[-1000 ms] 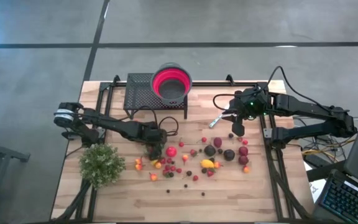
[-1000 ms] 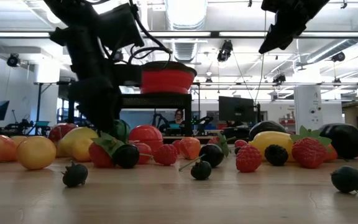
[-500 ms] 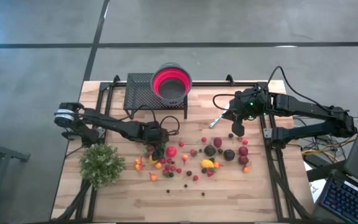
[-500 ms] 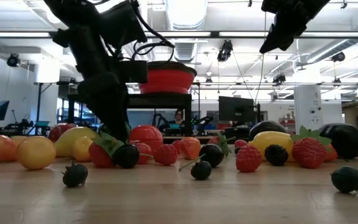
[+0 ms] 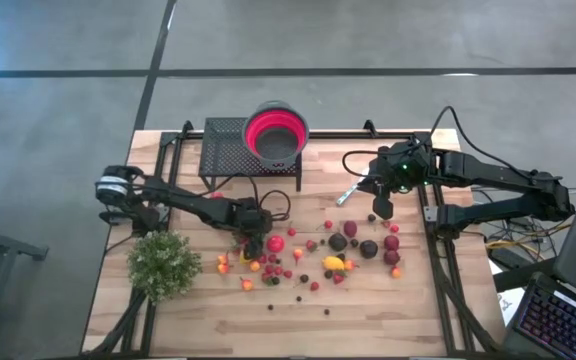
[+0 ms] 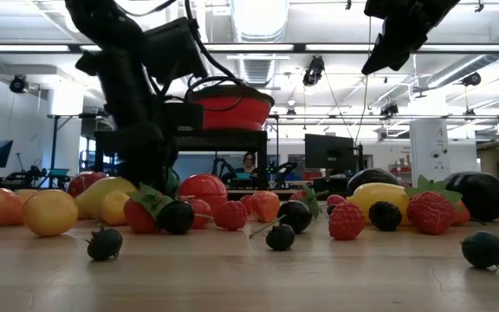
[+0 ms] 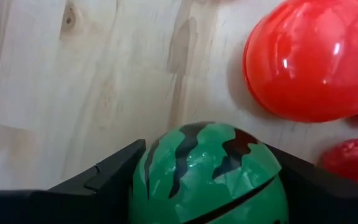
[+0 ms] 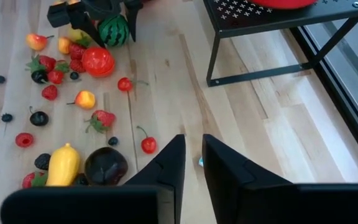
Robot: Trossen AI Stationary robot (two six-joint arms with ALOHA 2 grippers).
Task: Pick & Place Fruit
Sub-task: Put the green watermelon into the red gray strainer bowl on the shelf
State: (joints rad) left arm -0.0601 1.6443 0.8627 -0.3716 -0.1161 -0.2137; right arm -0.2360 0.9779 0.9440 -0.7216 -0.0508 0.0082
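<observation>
**Left claw straddles the small watermelon; right claw hangs clear**

My left claw (image 5: 251,243) is down on the bench (image 5: 368,310), at the left edge of the scattered fruit (image 5: 313,255). Through its wrist camera I see the green striped watermelon (image 7: 207,174) sitting between the two dark fingers (image 7: 98,180), one on each side of it. The fingers are spread about as wide as the melon, and I cannot tell whether they press on it or only flank it. Just beside the melon lies the larger red piece (image 7: 312,59), with a strawberry (image 7: 353,165) near it.

My right claw (image 5: 382,208) hangs above the bench, over the far right part of the spread, its fingers (image 8: 166,165) drawn near together with only a narrow slit between them and nothing in it. Below it I see a cherry (image 8: 148,144), a yellow piece (image 8: 63,163) and a dark maroon one (image 8: 104,165).

The rest of the fruit lies loose across the middle of the bench. The red bowl (image 5: 276,132) sits on the black mesh stand (image 5: 223,150) at the far edge, and the bushy plant (image 5: 164,264) stands at the left.
</observation>
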